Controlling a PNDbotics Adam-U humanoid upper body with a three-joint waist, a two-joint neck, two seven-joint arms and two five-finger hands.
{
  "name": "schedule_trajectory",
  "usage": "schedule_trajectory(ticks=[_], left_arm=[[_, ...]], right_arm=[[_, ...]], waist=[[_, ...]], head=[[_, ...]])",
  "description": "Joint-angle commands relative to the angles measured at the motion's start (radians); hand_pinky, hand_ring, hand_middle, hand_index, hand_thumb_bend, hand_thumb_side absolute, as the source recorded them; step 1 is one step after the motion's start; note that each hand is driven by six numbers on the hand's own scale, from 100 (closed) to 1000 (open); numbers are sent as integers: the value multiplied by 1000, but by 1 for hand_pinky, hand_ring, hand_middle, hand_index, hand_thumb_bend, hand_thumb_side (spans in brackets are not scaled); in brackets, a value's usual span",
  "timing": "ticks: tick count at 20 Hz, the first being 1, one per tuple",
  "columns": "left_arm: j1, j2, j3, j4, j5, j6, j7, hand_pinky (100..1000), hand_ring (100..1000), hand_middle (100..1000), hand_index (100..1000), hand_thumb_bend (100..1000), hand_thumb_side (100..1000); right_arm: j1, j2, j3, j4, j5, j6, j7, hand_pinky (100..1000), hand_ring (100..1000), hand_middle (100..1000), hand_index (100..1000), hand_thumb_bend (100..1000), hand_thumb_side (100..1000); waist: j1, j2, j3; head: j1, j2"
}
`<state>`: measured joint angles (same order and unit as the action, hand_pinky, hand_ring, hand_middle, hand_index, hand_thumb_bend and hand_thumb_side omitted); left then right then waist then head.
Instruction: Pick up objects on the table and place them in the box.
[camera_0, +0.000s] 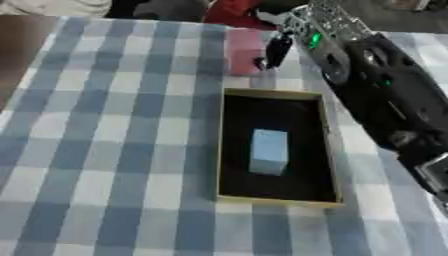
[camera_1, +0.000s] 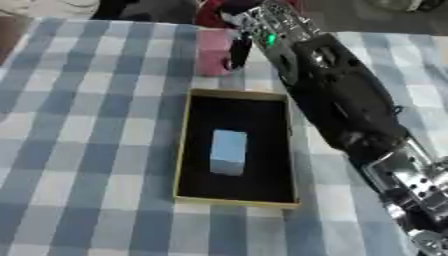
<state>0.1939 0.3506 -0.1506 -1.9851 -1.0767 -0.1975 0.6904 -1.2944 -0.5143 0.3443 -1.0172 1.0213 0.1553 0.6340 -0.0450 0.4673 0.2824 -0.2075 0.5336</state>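
- Table (camera_0: 105, 150) under blue-and-white checked cloth; wide bare stretch on the left and along the near edge.
- Right arm (camera_1: 337, 95), black with silver joints, reaching in from the lower right, running close along the box's right rim.
- Box (camera_0: 329, 150), tan-rimmed with black lining, open, at the middle; no writing readable.
- Pink block (camera_0: 244, 51) standing just beyond the box's far edge, near the table's far side.
- Right hand (camera_0: 276, 49) at the pink block's right side, fingers open.
- Pale blue block (camera_0: 269, 151) lying inside the box, clear of its walls.
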Motion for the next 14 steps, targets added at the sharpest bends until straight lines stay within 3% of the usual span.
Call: schedule_trajectory(ticks=[1, 10, 14], left_arm=[[1, -1, -2, -15, -9, 1, -4, 670, 644, 508, 664, 100, 484], [1, -14, -6, -15, -31, 11, -11, 668, 642, 505, 661, 100, 478], [-3, -17, -10, -15, -35, 13, -16, 669, 643, 506, 661, 100, 477]], right_arm=[[-24, -5, -15, 10, 7, 3, -11, 935, 918, 902, 1000, 327, 100], [-34, -3, -6, 28, -67, -5, 46, 917, 900, 867, 991, 242, 100], [-34, 0, -7, 30, -85, 23, 59, 896, 876, 772, 893, 158, 100]], waist=[[5, -14, 4], [-2, 1, -2], [-4, 5, 1]], head=[[-4, -15], [4, -2], [1, -3]])
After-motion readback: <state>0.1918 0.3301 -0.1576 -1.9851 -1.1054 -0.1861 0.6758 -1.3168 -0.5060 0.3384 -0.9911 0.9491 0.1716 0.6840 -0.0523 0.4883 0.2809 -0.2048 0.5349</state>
